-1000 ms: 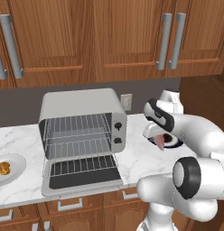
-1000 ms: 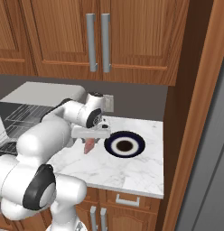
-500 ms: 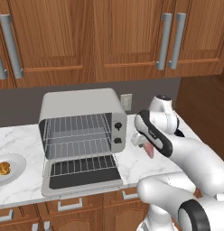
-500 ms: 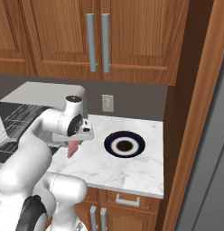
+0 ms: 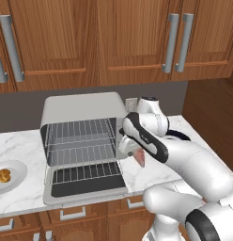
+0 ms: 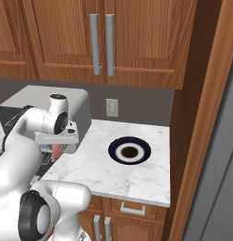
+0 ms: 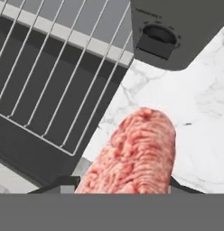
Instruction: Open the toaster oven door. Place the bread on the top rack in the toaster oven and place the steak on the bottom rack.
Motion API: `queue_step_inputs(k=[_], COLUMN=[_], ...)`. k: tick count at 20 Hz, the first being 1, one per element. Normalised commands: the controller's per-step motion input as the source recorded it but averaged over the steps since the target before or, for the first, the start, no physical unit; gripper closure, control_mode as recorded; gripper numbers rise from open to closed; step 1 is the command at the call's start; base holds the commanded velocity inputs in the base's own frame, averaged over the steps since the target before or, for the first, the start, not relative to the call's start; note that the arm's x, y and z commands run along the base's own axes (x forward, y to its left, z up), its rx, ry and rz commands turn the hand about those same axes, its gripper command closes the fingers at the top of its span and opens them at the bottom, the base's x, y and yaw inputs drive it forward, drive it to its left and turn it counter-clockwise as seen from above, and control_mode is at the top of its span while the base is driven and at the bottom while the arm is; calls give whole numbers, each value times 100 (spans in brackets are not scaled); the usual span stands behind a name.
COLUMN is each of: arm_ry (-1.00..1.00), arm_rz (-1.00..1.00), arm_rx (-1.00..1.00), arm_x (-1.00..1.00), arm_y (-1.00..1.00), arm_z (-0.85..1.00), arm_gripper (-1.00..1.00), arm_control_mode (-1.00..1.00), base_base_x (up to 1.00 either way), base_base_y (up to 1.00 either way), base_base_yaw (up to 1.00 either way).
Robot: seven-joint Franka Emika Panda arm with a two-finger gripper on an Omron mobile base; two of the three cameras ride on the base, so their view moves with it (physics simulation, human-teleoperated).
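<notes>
The gripper (image 5: pixel 137 153) was clamped on the steak (image 5: pixel 139 158), which hung below it just off the right front corner of the toaster oven (image 5: pixel 83 136), above the marble desk (image 6: pixel 137 174). The toaster oven door (image 5: pixel 88 181) lay folded down flat, and in the hand view the steak (image 7: pixel 134 153) pointed past the rack edge toward the oven's lower knob (image 7: pixel 159 38).

The step in hand appeared to be carrying the steak to the bottom rack (image 5: pixel 83 155). To do it well, the arm would need to swing left until the meat faced the open cavity, drop below the top rack (image 5: pixel 81 129), and go in level over the lowered door so that the hanging slab caught neither wire grid. Release seemed best only once the steak lay flat on the lower wires, well inside.

Counted: one oven, one door, two wire racks, two knobs, one steak, one piece of bread (image 5: pixel 2 176) on a white plate (image 5: pixel 15 169) at the left, one dark-ringed plate (image 6: pixel 129 151) at the right.
</notes>
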Motion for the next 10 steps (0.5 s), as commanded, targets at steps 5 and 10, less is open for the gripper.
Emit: queue_step_inputs(k=[5,10], arm_ry=[7,0], arm_rz=[0,0], arm_rx=[-2,-7], arm_x=[0,3], arm_y=[78,78], arm_z=[17,4], arm_gripper=[100,100], arm_control_mode=[-100,-100], base_base_x=[0,0], base_base_y=[0,0], base_base_yaw=[0,0])
